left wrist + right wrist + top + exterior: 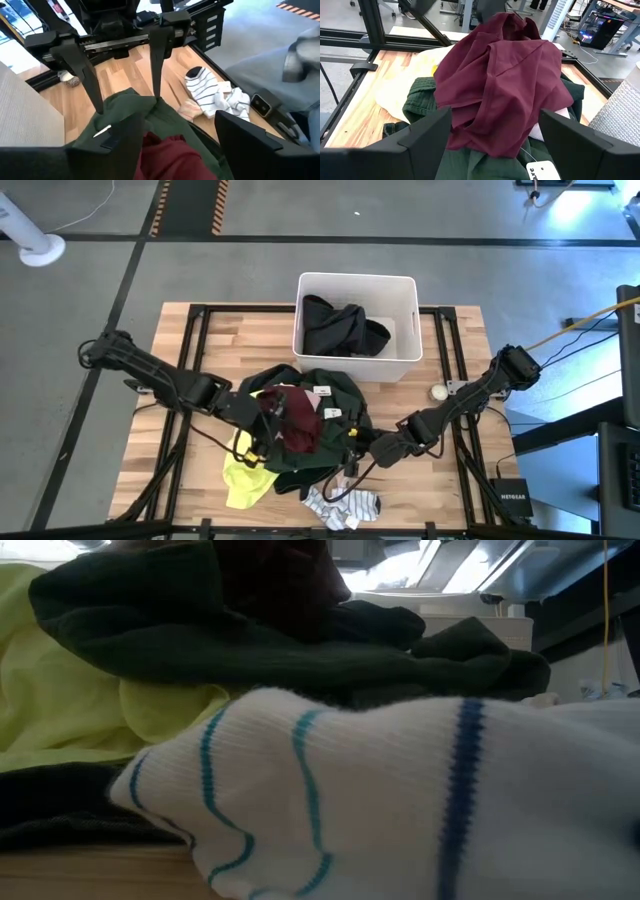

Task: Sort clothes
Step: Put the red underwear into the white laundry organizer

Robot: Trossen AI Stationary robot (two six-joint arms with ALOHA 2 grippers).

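A pile of clothes lies mid-table. A maroon garment (300, 420) (505, 80) is heaped on a dark green one (345, 395), and a neon yellow one (245, 475) spreads out under the pile's near left. A white striped piece (340, 505) (210, 92) lies on the wood at the pile's near edge. A black garment (340, 325) lies in the white bin (405, 290). My left gripper (262, 418) is open at the pile's left side. My right gripper (362, 445) is open at its right side, facing the maroon heap. My left gripper (175, 135) slants down from the table's left with open fingers. Maroon cloth (170, 155) and green cloth lie between them. Whether the fingers touch the cloth I cannot tell. My right gripper slants down from the table's right. Its open fingertips (155, 92) hang over the green garment's upper fold (127, 102), which lies on the pile.
The bin stands at the table's far middle. A small round object (438, 391) lies on the wood near the bin's right corner. Black frame rails (195, 340) run along the table's sides. Bare wood shows at the far left (240, 340) and near right (430, 490).
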